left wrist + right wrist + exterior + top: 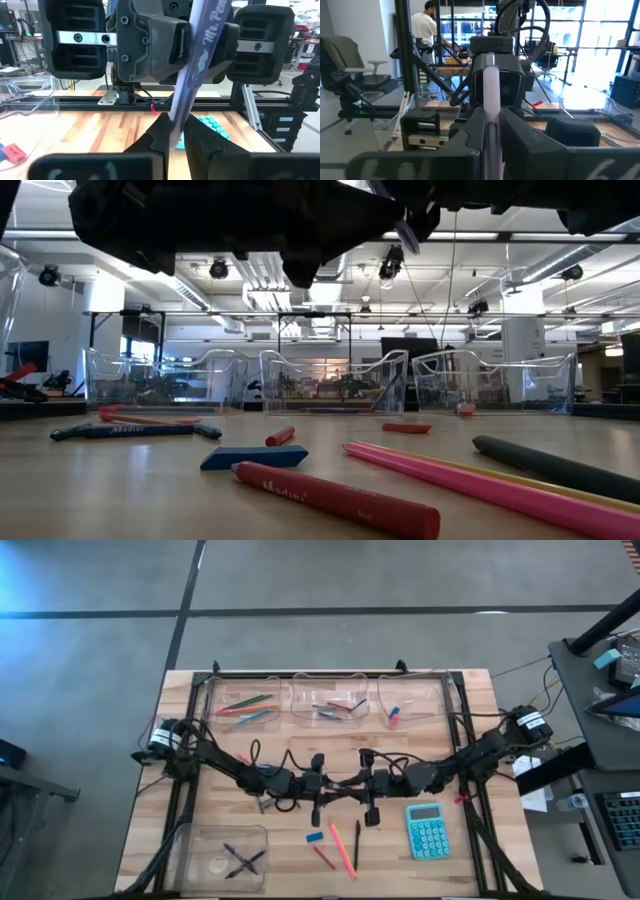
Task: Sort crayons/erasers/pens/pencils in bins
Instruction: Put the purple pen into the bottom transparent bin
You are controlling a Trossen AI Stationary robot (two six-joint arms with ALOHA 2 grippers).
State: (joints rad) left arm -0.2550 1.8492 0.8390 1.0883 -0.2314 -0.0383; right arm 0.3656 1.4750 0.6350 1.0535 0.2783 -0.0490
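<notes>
A light purple pen [197,60] is held above the middle of the table between my two grippers, which face each other. My left gripper [176,134] is shut on one end of it. My right gripper [491,127] is shut on it too, and the pen [490,90] runs forward from its fingers toward the left gripper. In the high view the two grippers meet over the table's middle, left [328,787] and right [354,785]. In the low view a bit of the pen [407,232] shows high above the table. My left gripper pinches the pen's lower end [175,125] between its two fingers, coming level from the table's left. The pen slants up and away from the fingertips toward the right gripper, clear of the table. My right gripper pinches the pen [492,135] between its two fingers, coming level from the table's right. The pen lies along the fingers and sticks out forward, its free end [490,59] in front of the left gripper's body. It is clear of the table.
Three clear bins stand along the far edge: left [240,705], middle [335,705] and right [412,700]. A fourth bin [218,858] with dark pens stands near left. Below the grippers lie a blue eraser [314,836], a red crayon [323,857], pink pencils [344,848], a black pen [357,845] and a teal calculator [428,831].
</notes>
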